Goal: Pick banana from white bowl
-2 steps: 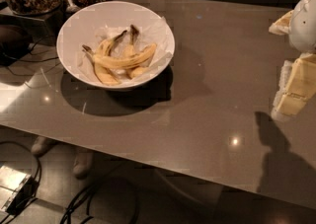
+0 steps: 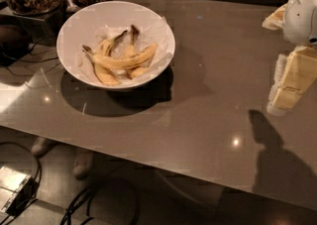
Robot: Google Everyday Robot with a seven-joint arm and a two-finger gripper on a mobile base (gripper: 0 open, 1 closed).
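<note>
Our pincer [image 2: 286, 89] hangs over the table [image 2: 198, 120], and it's wide open. Well away from it, three bananas lie in the white bowl [image 2: 89, 21].

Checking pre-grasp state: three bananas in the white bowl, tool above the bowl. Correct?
No. Three bananas lie in the white bowl, but the tool is not above it: it hangs over the table at far right, well clear of the bowl. Camera view shows this.
</note>
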